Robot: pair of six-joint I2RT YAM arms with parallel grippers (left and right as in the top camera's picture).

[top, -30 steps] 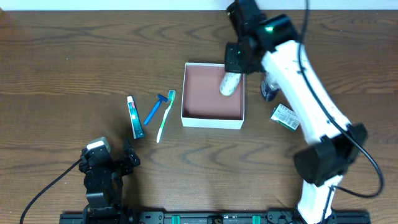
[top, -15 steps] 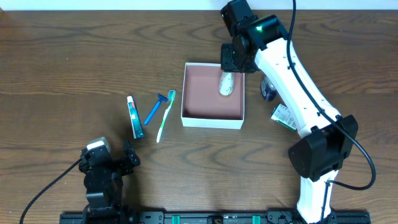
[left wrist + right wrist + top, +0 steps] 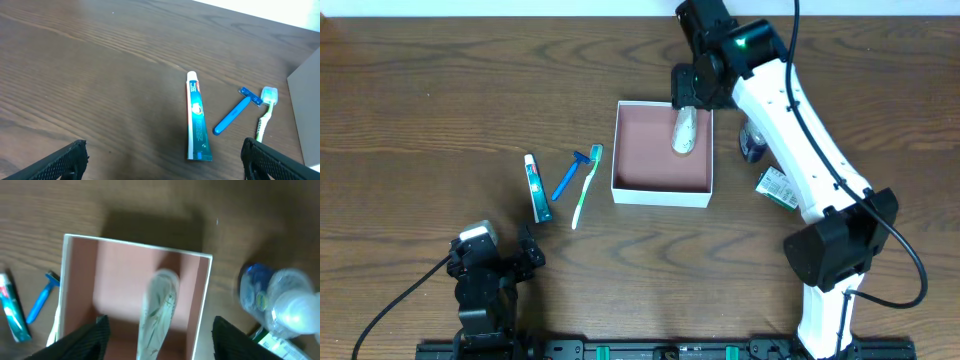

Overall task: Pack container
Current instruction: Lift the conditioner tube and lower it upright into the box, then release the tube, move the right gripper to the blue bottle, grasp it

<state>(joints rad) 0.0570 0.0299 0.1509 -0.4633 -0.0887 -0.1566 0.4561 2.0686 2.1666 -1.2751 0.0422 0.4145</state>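
The container [image 3: 645, 150], a shallow white cardboard box with a pink inside, is standing on the table [image 3: 420, 100] near the centre of the overhead frame. A pale tube [image 3: 684, 131] is upright inside, at its upper right. The right gripper [image 3: 161, 327] is hovering above, opened wide and holding nothing; the left gripper [image 3: 162, 150] is also spread and empty. I am judging the box light and thin-walled, likely sliding when pushed; pinching one wall near a corner seems safest.
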